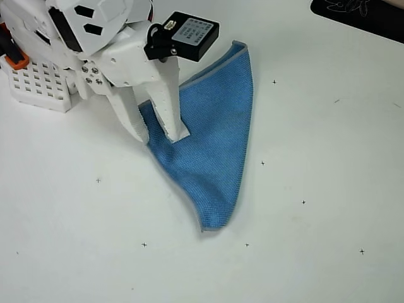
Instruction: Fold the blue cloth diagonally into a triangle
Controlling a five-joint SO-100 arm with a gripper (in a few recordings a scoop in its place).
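Plain white worktop, evenly lit, with tiny black cross marks dotted over it. A black mat with pale scribbles pokes in at the top right corner.

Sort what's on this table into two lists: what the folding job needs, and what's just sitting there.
Belongs to the job:
- the blue cloth, already lying in a rough triangle
- the pincer, its fingers spread at the cloth's left edge

Just lying about:
- the white perforated block at the left edge
- the black mat in the top right corner
- small cross marks on the table
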